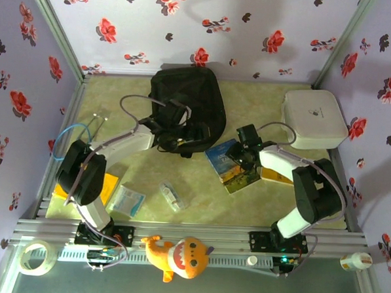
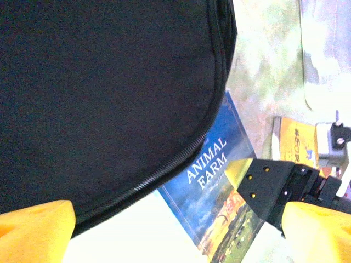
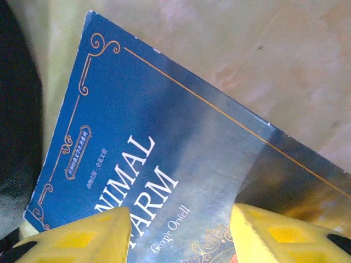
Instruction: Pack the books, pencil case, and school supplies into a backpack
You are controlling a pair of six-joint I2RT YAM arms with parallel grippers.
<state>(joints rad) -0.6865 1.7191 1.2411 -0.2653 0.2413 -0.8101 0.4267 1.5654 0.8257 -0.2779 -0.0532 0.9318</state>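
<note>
**Desk:** Where's your right gripper?

**Me:** My right gripper (image 3: 181, 235) sits low over the blue book (image 3: 164, 137), its fingers partly apart on either side of the title. I think the tips touch the cover, but the view is too close to be sure. I'm going for that book first because, as I judge it, it lies closest to the bag.

**Desk:** And the left?

**Me:** My left gripper (image 2: 175, 230) has its fingers spread wide at the zip edge of the backpack (image 2: 98, 93), just beside the same book. I'd say it is placed there to lift the flap so the book can slide in.

**Desk:** What else is out?

**Me:** A yellow book (image 1: 276, 177) lies under my right arm. The pencil case (image 1: 172, 196) lies near the front, well apart from the backpack. The surface (image 1: 245, 208) is a pale, mottled yellow-green, and a white box (image 1: 314, 118) sits in the far right corner. Flowered walls (image 1: 188, 28) close in three sides, and a plush toy (image 1: 177, 254) rests on the front rail.
</note>
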